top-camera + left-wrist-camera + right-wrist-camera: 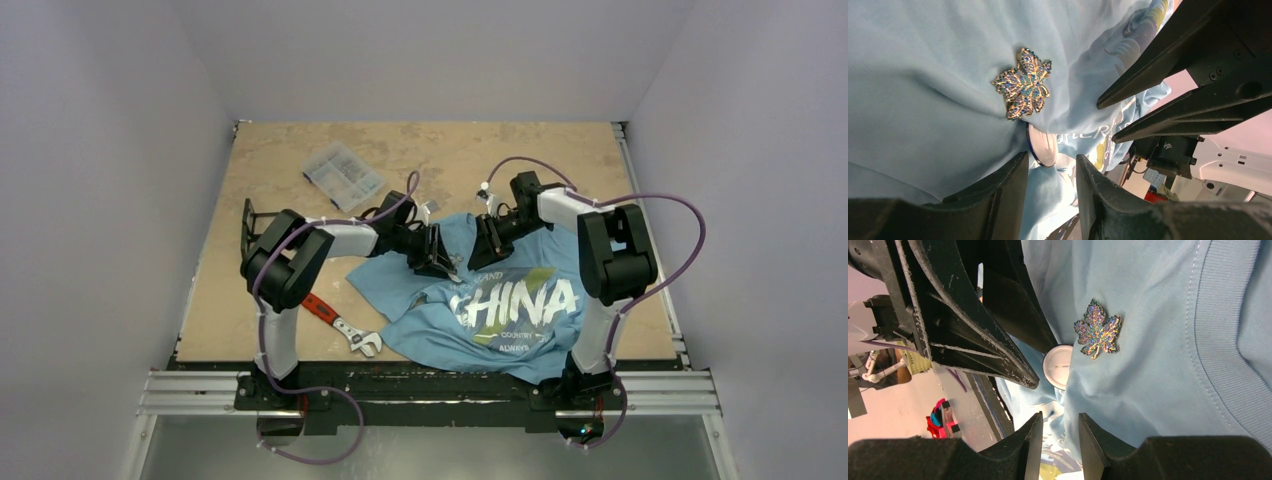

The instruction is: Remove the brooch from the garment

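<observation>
On my garment [400, 272], the top view lets me read one big white word, "CHINA" [520, 300], printed across the chest over a yellow-green streak. Under it are two much smaller white lines that look to me like "COUNTRY" and "ALWAYS". Above it runs a small white line that seems to end in "LAND", but all three are too tiny for me to be sure of. From my left wrist I see a folded stretch of the same shirt print, where small white letters seem to read "OTHER" [1087, 134], the rest of the word lost in the creases.
</observation>
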Controlling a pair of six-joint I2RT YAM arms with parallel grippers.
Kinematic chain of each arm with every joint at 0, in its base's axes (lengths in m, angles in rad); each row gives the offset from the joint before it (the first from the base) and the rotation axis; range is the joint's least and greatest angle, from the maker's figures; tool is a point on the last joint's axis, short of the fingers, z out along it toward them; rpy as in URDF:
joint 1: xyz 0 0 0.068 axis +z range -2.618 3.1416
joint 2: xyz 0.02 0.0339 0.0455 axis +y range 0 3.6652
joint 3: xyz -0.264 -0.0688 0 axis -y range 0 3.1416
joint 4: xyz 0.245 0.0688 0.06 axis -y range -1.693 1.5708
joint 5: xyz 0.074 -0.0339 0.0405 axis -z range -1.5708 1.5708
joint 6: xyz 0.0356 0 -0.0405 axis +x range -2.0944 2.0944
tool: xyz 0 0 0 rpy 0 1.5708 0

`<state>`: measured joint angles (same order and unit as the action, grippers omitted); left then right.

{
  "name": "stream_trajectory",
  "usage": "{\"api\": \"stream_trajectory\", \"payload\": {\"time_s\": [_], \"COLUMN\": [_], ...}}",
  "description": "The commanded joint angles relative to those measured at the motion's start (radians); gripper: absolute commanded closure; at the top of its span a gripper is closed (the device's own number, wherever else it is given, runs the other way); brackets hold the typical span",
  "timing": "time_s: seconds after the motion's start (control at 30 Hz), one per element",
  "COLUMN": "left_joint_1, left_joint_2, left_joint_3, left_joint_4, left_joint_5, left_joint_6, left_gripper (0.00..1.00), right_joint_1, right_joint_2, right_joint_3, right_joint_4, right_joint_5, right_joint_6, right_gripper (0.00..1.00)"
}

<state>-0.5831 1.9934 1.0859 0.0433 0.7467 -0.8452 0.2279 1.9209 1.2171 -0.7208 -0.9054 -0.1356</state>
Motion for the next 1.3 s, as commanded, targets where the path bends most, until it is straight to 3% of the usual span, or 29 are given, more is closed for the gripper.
{"api": "stream_trajectory", "payload": {"time_s": [0.0,0.33,0.53,0.97,1.27], "left_joint_1": [-0.008,0.011,0.013,0.032,0.033], "left_joint_2": [-0.051,0.001,0.035,0.054,0.067], "left_joint_3": [-0.009,0.028,0.047,0.065,0.069], "left_joint_4": [0.040,0.072,0.061,0.051,0.043], "left_joint_5": [-0.008,0.000,-0.002,0.003,0.009], "left_joint_6": [0.003,-0.045,-0.055,-0.070,-0.067], "left_gripper": [0.63,0.80,0.80,0.68,0.80], "right_joint_1": [-0.002,-0.002,-0.003,-0.003,-0.004], "right_joint_2": [-0.059,-0.065,-0.066,-0.062,-0.060], "right_joint_3": [-0.007,-0.012,-0.014,-0.018,-0.018], "right_joint_4": [0.013,0.009,0.009,0.004,0.008], "right_joint_5": [0.005,0.005,0.003,-0.001,-0.001], "right_joint_6": [-0.012,-0.015,-0.015,-0.022,-0.018], "right_gripper": [0.64,0.64,0.64,0.64,0.64]}}
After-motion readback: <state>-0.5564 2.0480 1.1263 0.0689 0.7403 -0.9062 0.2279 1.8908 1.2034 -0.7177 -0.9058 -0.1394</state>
